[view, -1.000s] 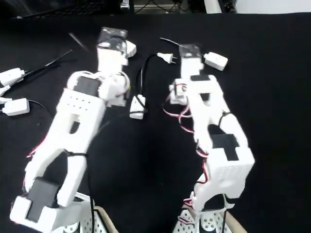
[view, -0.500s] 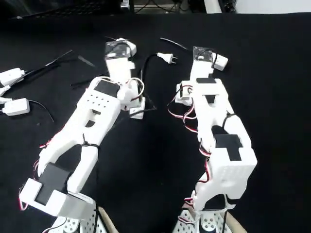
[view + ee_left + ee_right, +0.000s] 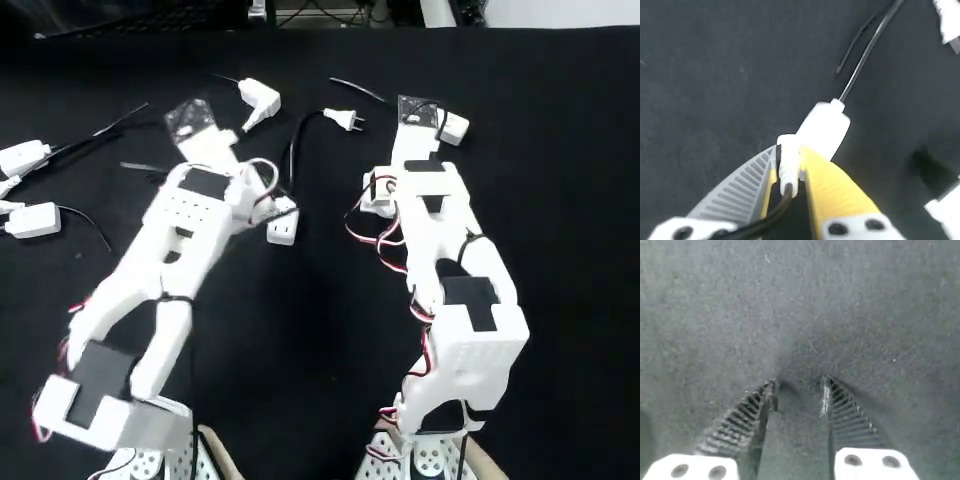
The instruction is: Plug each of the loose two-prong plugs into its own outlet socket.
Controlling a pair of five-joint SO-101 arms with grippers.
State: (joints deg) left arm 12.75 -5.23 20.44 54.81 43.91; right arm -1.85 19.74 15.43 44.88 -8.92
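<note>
my left gripper (image 3: 790, 151) is clamped on a small white plug (image 3: 788, 170), and the plug's black cable (image 3: 771, 212) runs back between the grey and yellow fingers. right ahead of the plug lies a white socket block (image 3: 823, 127) with a thin black lead (image 3: 865, 55) going off its far end (the two look to be touching, but i cannot tell whether the prongs are in). from the high view the left gripper (image 3: 190, 118) sits a little left of the middle of the black cloth (image 3: 560, 200).

my right gripper (image 3: 798, 385) is spread apart with nothing between its fingers, low over bare cloth. from above, the right gripper (image 3: 418, 110) is just beside a white socket (image 3: 453, 126) on its right. a loose two-prong plug (image 3: 346, 121) lies at the far side between my two arms, and a far white socket (image 3: 259, 96) lies to its left.
</note>
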